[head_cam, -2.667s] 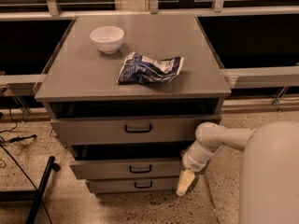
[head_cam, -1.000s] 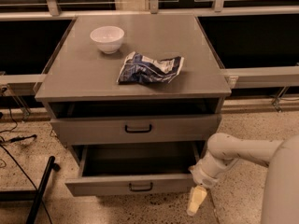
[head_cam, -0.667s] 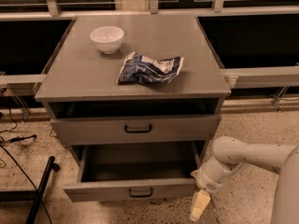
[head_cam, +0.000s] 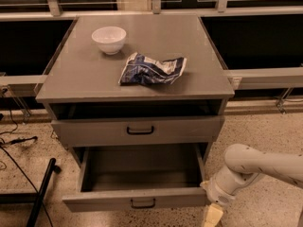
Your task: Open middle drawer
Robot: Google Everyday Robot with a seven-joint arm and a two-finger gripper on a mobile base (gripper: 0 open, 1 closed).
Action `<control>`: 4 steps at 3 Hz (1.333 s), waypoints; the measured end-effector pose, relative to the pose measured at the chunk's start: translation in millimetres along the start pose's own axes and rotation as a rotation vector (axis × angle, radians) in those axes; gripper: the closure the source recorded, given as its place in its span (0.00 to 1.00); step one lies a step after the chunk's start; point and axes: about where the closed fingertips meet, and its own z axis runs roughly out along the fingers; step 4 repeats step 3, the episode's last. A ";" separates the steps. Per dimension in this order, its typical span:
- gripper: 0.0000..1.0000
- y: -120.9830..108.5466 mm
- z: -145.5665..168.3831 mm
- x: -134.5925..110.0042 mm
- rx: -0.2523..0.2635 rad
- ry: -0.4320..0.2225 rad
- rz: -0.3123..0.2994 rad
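The middle drawer (head_cam: 135, 200) is a grey flat-fronted drawer with a small black loop handle (head_cam: 143, 203). It stands pulled far out of the grey cabinet (head_cam: 85, 86), and its inside looks empty. My gripper (head_cam: 212, 215) hangs on the white arm (head_cam: 255, 167) just right of the drawer front's right end, low at the picture's bottom edge. The top drawer (head_cam: 137, 130) above is slightly out. The lowest drawer is hidden under the open one.
A white bowl (head_cam: 109, 39) and a crumpled blue snack bag (head_cam: 151, 69) lie on the cabinet top. A black pole (head_cam: 40, 193) and cables (head_cam: 14, 141) lie on the speckled floor at left. A railing (head_cam: 265, 74) runs behind the cabinet.
The middle drawer has slid out from nearly shut to wide open. My gripper has moved down and to the right, staying at the drawer front's right end.
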 end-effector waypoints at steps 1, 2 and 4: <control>0.00 23.5 -6.5 11.9 -0.037 0.023 0.014; 0.00 43.1 -11.1 22.3 -0.081 0.059 0.025; 0.00 43.1 -11.1 22.3 -0.081 0.059 0.025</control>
